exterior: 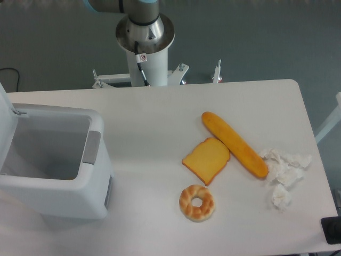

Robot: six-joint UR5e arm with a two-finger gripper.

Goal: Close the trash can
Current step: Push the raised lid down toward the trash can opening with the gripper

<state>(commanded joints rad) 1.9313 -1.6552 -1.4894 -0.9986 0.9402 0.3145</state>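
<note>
The trash can (80, 186) is a large white boxy bin at the left side of the table, standing open so its empty inside shows. Its lid (4, 114) stands raised at the far left edge of the frame, only a sliver of it in view. A grey latch strip (91, 148) runs along the bin's right rim. The gripper is out of view; only the arm's base column (145, 50) and a blue-grey joint at the top edge show.
A long baguette (234, 144), a slice of toast (206, 160) and a ring-shaped bread (196, 202) lie right of centre on the white table (144, 117). Crumpled white paper (282, 173) sits near the right edge. A black object (333, 230) shows at the bottom right corner.
</note>
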